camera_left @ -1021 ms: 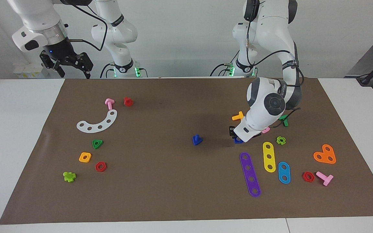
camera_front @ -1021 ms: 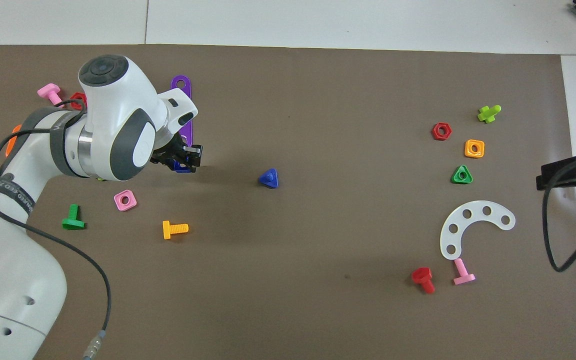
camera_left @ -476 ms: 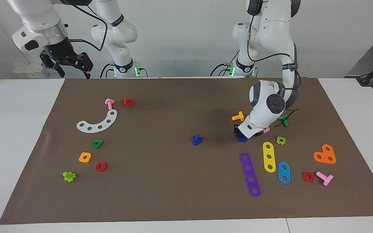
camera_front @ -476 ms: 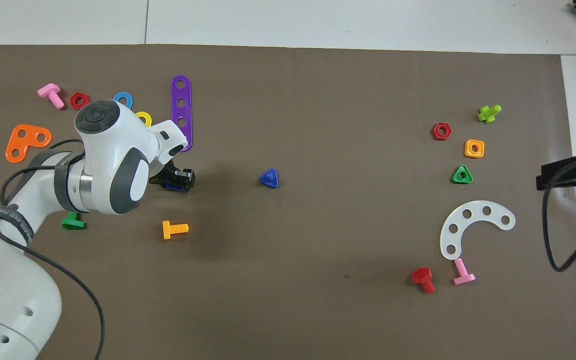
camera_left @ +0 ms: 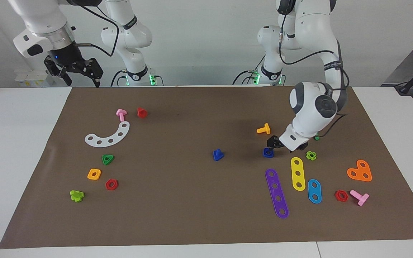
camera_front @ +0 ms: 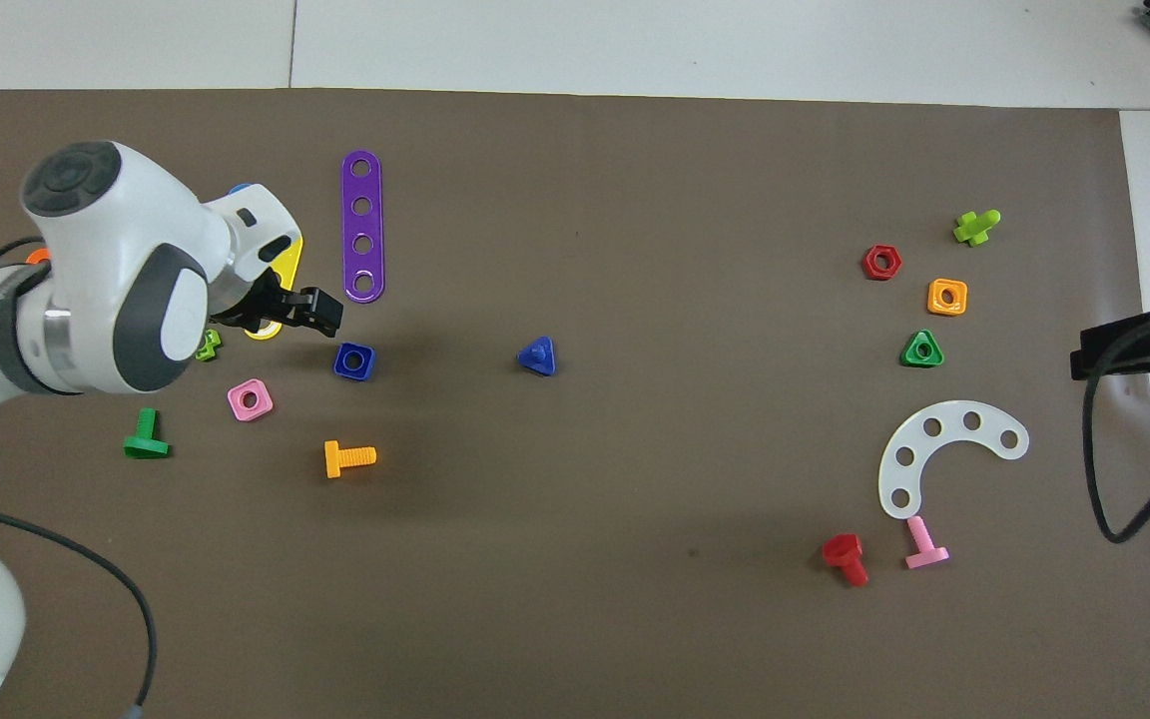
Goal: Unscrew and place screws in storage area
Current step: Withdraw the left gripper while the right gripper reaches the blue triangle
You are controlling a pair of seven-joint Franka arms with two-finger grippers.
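Note:
The dark blue square nut (camera_left: 268, 152) lies free on the brown mat, and also shows in the overhead view (camera_front: 353, 360). The dark blue triangular-headed bolt (camera_left: 218, 154) lies apart from it near the mat's middle (camera_front: 537, 357). My left gripper (camera_left: 274, 141) hangs low over the mat just beside the nut, empty and open (camera_front: 313, 312). The storage area (camera_left: 332, 150) is the stretch of mat at the left arm's end, strewn with loose parts. My right gripper (camera_left: 81, 73) waits raised over the table's edge at the right arm's end, open.
Around the nut lie an orange bolt (camera_left: 264, 128), a purple strip (camera_left: 276, 192), a yellow strip (camera_left: 298, 173), a pink nut (camera_front: 250, 399) and a green bolt (camera_front: 144, 439). A white curved strip (camera_left: 108, 135) and several nuts lie at the right arm's end.
My left gripper has let go of the blue square nut and pulled away toward the left arm's end. The nut now lies free on the mat. The right arm has not moved.

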